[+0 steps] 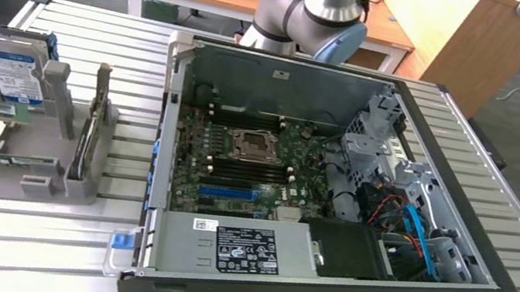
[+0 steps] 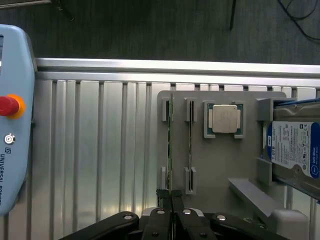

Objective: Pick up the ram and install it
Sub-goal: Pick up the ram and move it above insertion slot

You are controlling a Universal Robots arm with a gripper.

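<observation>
So far: claw (image 2: pixel 171 196) clenched at end of ram (image 2: pixel 170 145); ram held above tray (image 2: pixel 220 165), not yet installed in computer (image 1: pixel 281 79).

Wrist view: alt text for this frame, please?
The gripper, jaws shut, sits at the end of the ram, which it holds on edge above a grey holder. Beside it are a second ram stick, a CPU chip and a blue-labelled hard drive.
</observation>
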